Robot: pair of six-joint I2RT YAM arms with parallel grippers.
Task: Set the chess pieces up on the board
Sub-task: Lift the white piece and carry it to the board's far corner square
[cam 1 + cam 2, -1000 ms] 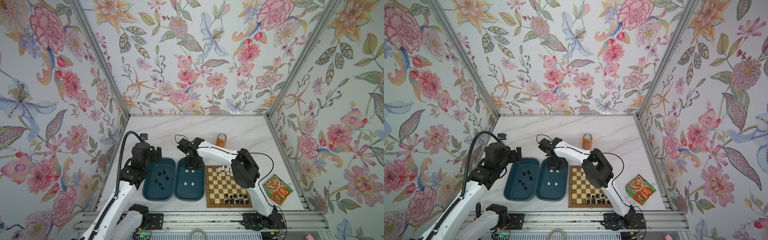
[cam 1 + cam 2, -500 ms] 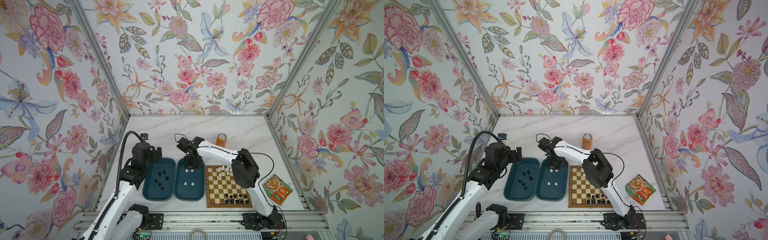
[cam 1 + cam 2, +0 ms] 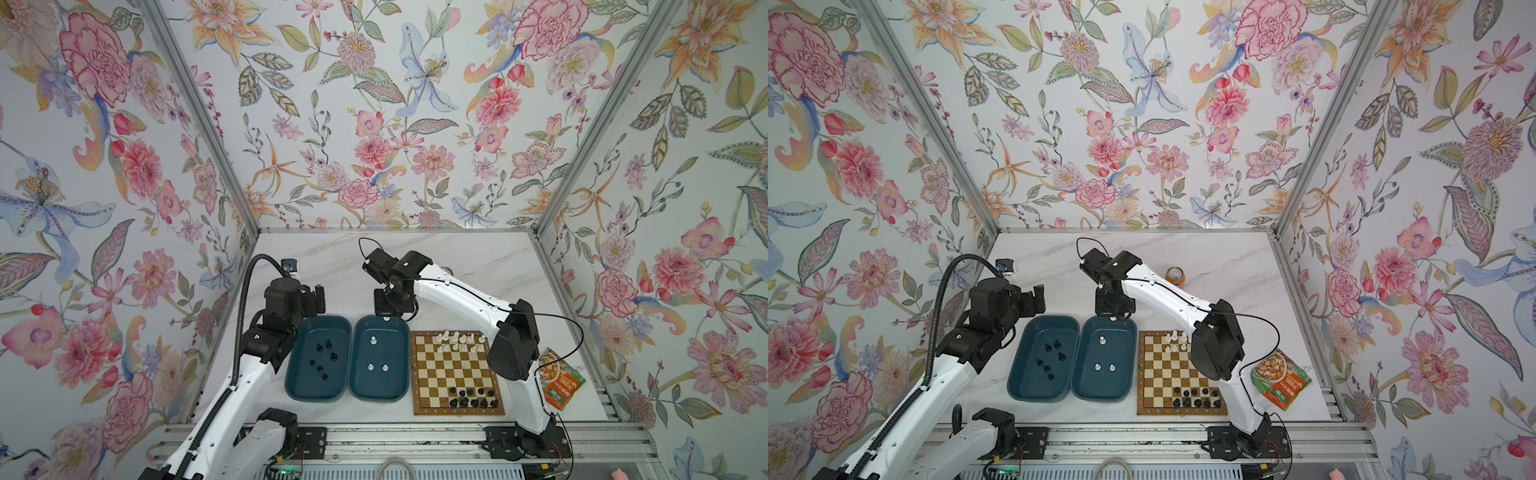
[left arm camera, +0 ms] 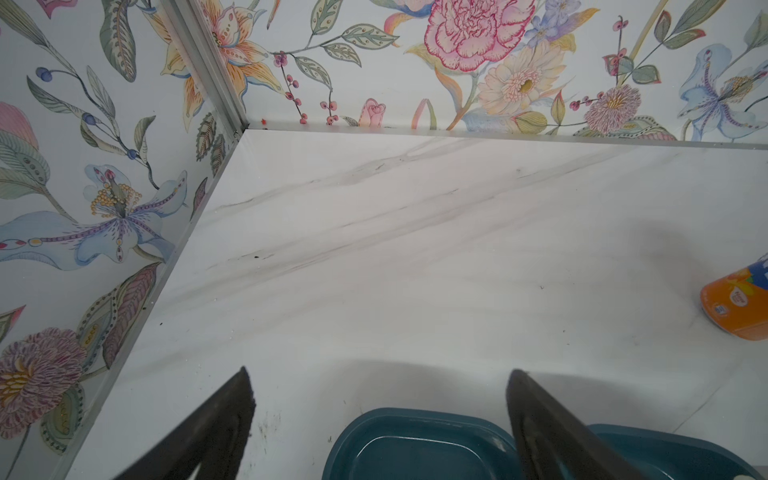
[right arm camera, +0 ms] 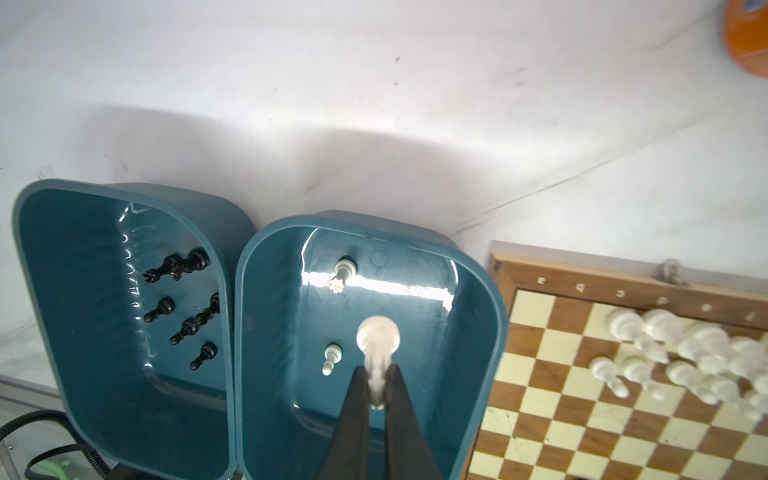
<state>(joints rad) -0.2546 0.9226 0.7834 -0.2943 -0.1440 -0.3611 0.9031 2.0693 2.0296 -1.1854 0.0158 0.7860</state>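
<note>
The right fingers (image 5: 353,419), clamped on a white piece (image 5: 378,338), have lifted it off the tray (image 5: 478,332) floor, ready for the board (image 5: 552,415); the left fingers (image 4: 216,428) hang open.

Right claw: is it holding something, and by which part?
Yes: a white chess piece, pinched by its narrow end, wide round end sticking out.

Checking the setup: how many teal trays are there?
2, side by side left of the board: the left tray holds black pieces, the right tray white ones.
</note>
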